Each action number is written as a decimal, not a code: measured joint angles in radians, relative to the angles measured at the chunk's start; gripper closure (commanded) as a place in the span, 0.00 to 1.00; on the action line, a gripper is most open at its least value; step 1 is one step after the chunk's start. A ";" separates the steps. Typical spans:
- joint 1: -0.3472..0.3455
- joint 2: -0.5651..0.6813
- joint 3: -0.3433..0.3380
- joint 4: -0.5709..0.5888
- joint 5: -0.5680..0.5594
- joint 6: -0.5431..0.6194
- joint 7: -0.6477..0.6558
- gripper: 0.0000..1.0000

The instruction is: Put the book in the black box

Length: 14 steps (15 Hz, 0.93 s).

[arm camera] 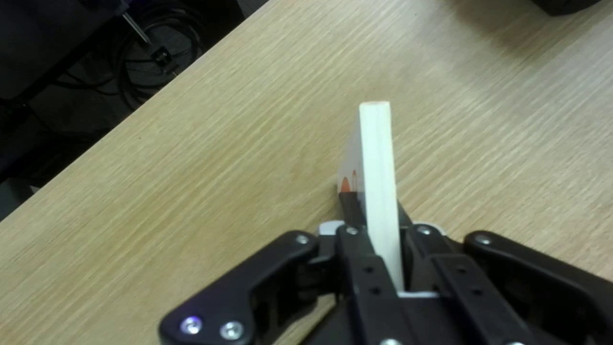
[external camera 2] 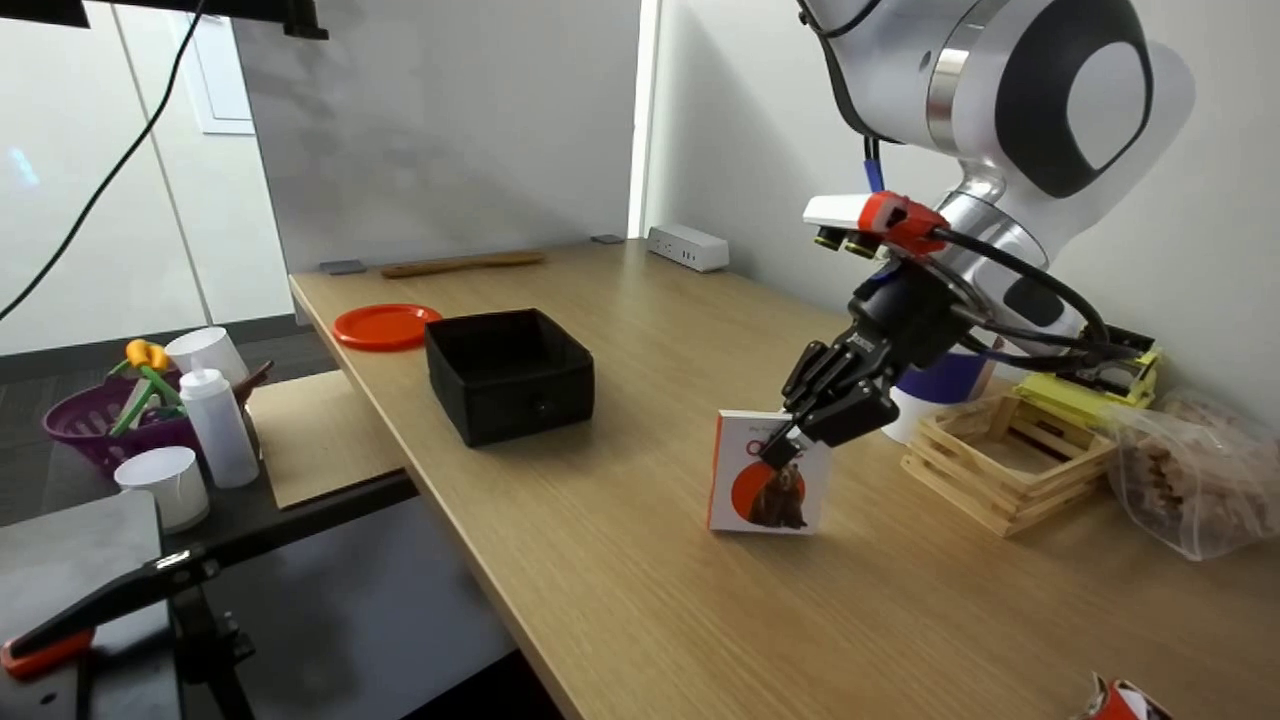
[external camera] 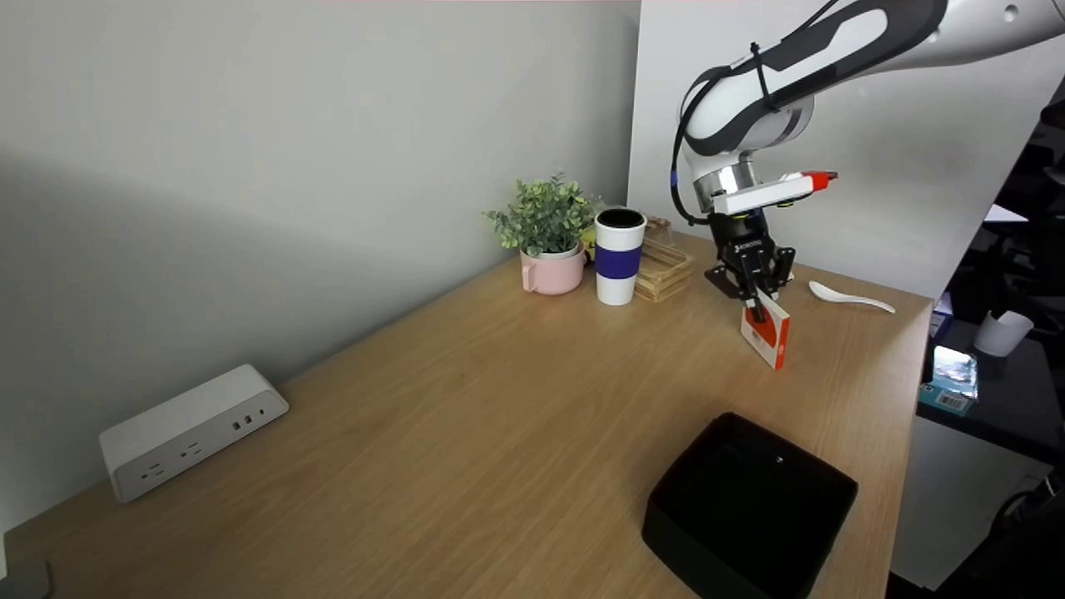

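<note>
One book [external camera 2: 768,475]: upright, white, with a red-orange disc [external camera 2: 744,492] and a brown bear [external camera 2: 778,500] on its cover.
Gripper [arm camera: 376,203]: pointed downward on the arm [external camera: 840,42], which we see reach in from the right in both exterior views; its fingers pinch the book by both covers.
Black box [external camera 2: 535,405]: left of the book and farther off in an exterior view, with the book outside it.
Wrist view: we get the page edge [arm camera: 380,182] between the fingers; the bear appears only in an exterior view.
</note>
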 measured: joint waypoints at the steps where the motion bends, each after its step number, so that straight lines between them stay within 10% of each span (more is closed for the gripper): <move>1: 0.000 -0.016 -0.005 -0.019 0.000 0.010 0.000 0.96; 14: 0.032 -0.338 -0.038 -0.353 -0.142 0.157 0.014 0.96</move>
